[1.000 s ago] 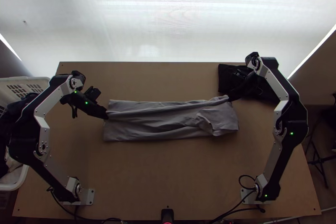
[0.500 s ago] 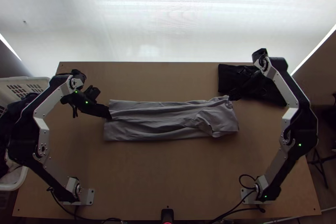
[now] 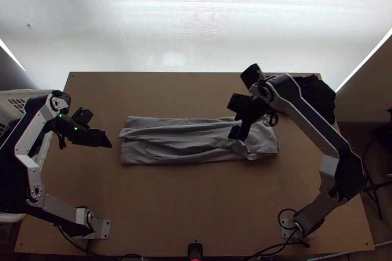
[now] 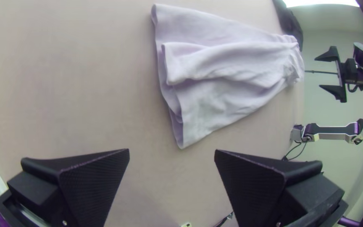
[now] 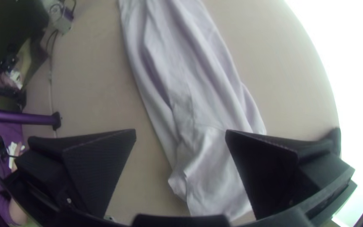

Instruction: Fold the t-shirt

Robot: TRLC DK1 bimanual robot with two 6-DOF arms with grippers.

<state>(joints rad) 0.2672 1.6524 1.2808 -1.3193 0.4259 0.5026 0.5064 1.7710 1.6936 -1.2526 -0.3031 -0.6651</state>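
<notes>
The grey t-shirt [image 3: 186, 141] lies folded into a long strip across the middle of the table, creased lengthwise, its right end bunched. Left of its left end stands my left gripper [image 3: 109, 144]; in the left wrist view that gripper [image 4: 172, 153] is open, the shirt [image 4: 232, 71] lying on the table beyond its fingers. Over the shirt's right part hangs my right gripper [image 3: 237, 126]. In the right wrist view the right gripper [image 5: 180, 134] is open above the shirt [image 5: 198, 101], with nothing held.
A black cloth [image 3: 313, 94] lies at the table's back right corner, partly behind the right arm. A white basket [image 3: 46, 148] with dark cloth stands at the left edge. Bare wood [image 3: 196, 197] stretches in front of the shirt.
My left gripper has let go of the shirt's left end and moved left. My right gripper has left the shirt's upper right corner and swung left over the cloth.
</notes>
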